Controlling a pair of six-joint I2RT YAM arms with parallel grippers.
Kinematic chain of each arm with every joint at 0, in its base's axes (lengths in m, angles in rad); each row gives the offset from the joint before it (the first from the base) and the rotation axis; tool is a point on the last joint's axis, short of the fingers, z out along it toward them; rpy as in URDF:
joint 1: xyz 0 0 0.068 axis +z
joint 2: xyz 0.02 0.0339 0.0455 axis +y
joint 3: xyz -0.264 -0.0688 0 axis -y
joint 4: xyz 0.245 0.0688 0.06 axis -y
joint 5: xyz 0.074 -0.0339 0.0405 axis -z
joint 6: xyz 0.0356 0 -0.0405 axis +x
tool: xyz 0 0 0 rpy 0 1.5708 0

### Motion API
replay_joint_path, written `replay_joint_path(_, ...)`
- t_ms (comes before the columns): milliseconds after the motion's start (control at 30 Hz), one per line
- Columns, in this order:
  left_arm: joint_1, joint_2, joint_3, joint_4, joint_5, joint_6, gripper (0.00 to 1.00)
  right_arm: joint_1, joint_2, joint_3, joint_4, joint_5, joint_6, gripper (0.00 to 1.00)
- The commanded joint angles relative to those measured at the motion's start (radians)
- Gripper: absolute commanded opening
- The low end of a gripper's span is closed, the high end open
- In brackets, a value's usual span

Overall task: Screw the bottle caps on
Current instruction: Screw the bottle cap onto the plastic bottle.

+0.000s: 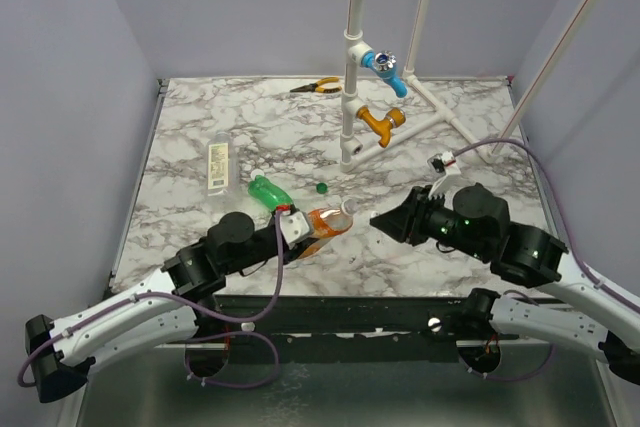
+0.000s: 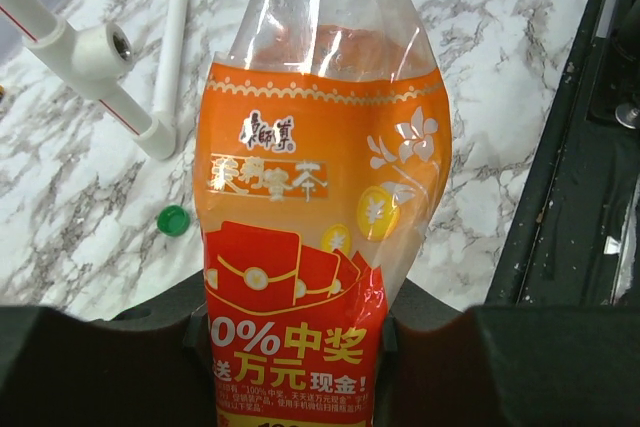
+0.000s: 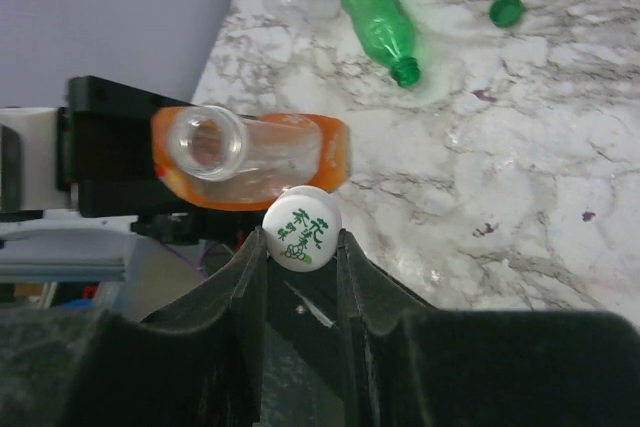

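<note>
At the near middle of the marble table [image 1: 470, 257], the left gripper [image 1: 292, 227] is clamped round the labelled body of the orange bottle [image 1: 325, 224], whose open mouth points toward 2 o'clock. The right gripper [image 3: 302, 247] pinches the white cap [image 3: 302, 230] just beside that mouth, not on it. The green bottle [image 1: 268, 190] lies at 10 o'clock of the orange one. The green cap [image 1: 321, 187] lies loose at 12 o'clock, and the clear bottle [image 1: 218, 162] is farther out at 10 o'clock.
</note>
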Motion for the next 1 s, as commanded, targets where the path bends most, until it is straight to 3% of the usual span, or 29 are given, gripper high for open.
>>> replay_joint_path(0, -0.048, -0.049, 0.009, -0.003, -0.129, 0.065, 0.0, -0.003, 0.051, 0.159, -0.055, -0.122, -0.047, 0.26)
replay_joint_path(367, -0.057, -0.198, -0.014, 0.003, -0.195, 0.065, 0.0, -0.007, 0.396, 0.585, -0.205, -0.241, -0.141, 0.26)
replay_joint_path(667, -0.057, -0.237, -0.025, -0.008, -0.196, 0.082, 0.0, -0.02, 0.493, 0.694, -0.244, -0.277, -0.134, 0.24)
replay_joint_path(967, -0.057, -0.235, -0.025, -0.006, -0.206, 0.067, 0.0, -0.02, 0.49, 0.656, -0.227, -0.323, -0.123, 0.23)
